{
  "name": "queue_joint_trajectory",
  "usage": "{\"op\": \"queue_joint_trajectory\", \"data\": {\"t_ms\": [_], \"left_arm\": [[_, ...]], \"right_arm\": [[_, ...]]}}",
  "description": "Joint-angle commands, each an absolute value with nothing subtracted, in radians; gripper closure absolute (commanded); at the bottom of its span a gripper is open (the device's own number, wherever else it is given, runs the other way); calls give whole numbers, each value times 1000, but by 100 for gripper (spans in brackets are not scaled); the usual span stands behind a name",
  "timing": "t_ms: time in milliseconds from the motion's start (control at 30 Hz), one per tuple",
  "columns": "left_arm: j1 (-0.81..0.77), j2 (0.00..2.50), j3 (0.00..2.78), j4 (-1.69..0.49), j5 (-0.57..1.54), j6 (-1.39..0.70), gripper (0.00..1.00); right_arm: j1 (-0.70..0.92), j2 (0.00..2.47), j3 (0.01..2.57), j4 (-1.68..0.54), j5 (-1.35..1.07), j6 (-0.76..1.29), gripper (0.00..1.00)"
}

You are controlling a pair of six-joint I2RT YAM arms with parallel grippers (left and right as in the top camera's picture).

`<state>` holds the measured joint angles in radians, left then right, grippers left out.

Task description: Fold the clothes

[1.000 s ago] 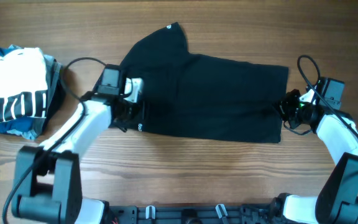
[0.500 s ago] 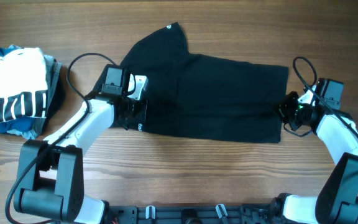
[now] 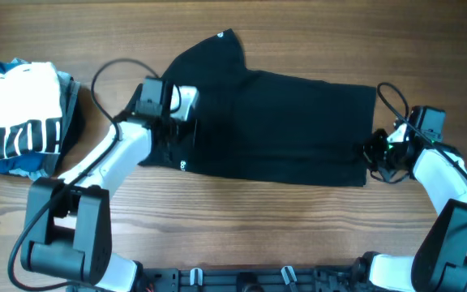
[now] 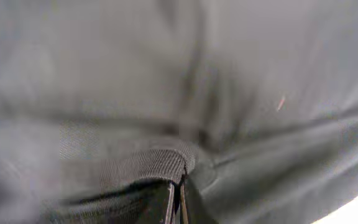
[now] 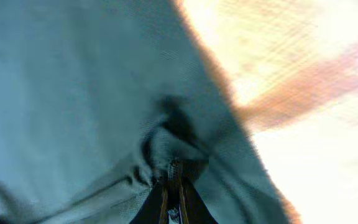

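The clothes are one black T-shirt, lying flat across the middle of the wooden table with a sleeve pointing to the far side and small white lettering near its left hem. My left gripper is at the shirt's left edge. In the left wrist view its jaws are pressed together on a ribbed fold of the black fabric. My right gripper is at the shirt's right edge, and the right wrist view shows it shut on a bunched pinch of the cloth.
A pile of other garments sits at the table's left edge: a white one with black stripes on top of a blue one. Bare wood runs along the front, and a cable loops beside each wrist.
The left gripper closed on the shirt's left edge and shifted a little toward the far side. The right gripper stayed shut at the right edge, barely moving.
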<state>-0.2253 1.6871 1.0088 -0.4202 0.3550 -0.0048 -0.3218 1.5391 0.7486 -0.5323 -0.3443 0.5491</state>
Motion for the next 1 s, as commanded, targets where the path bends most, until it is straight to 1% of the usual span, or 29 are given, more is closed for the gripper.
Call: {"op": "queue_joint_trajectory", "data": {"t_ms": [0, 33, 133, 167, 200, 267, 300, 367, 400, 433, 533, 567, 600, 633, 667, 700, 800, 867, 933, 967], "left_arm": [[-217, 1681, 1071, -359, 377, -16, 96], [-217, 1682, 1071, -341, 377, -16, 96], [-217, 1682, 1071, -326, 359, -15, 96], [-217, 1682, 1071, -327, 339, -15, 96], [-217, 1682, 1071, -328, 317, -15, 96], [-216, 1682, 1071, -343, 261, -15, 88], [-216, 1682, 1071, -361, 232, -15, 91], [-216, 1682, 1071, -398, 165, -15, 96], [-216, 1682, 1071, -412, 136, -15, 96], [-216, 1682, 1071, -418, 121, -15, 96], [-216, 1682, 1071, -427, 113, -15, 96], [-216, 1682, 1071, -435, 110, -15, 90], [-215, 1682, 1071, -460, 96, -15, 74], [-215, 1682, 1071, -484, 72, -15, 69], [-213, 1682, 1071, -513, 40, -15, 68], [-206, 1682, 1070, -546, 24, -15, 68], [-160, 1682, 1064, -611, 25, -40, 72], [-117, 1682, 1064, -643, 39, -65, 73], [-91, 1682, 1060, -648, 60, -64, 73], [-80, 1682, 1056, -650, 81, -64, 73]], "right_arm": [[-325, 1525, 761, -540, -228, 506, 83], [-325, 1525, 761, -530, -228, 491, 77], [-325, 1525, 761, -490, -261, 411, 47], [-325, 1526, 761, -478, -266, 393, 43], [-325, 1526, 761, -465, -266, 391, 41], [-325, 1526, 761, -444, -287, 352, 41], [-325, 1525, 761, -434, -302, 319, 41], [-325, 1526, 761, -422, -340, 270, 43], [-325, 1526, 761, -418, -353, 258, 45], [-325, 1527, 760, -419, -353, 259, 51], [-321, 1537, 738, -409, -373, 263, 62], [-315, 1546, 723, -399, -384, 262, 63], [-304, 1559, 709, -389, -384, 262, 68], [-298, 1567, 707, -389, -388, 262, 78], [-298, 1567, 707, -377, -403, 262, 91], [-301, 1560, 711, -355, -440, 263, 96], [-308, 1536, 735, -356, -541, 298, 96], [-311, 1518, 739, -329, -528, 358, 96], [-315, 1518, 739, -310, -461, 437, 96], [-315, 1518, 739, -308, -453, 434, 96]]}}
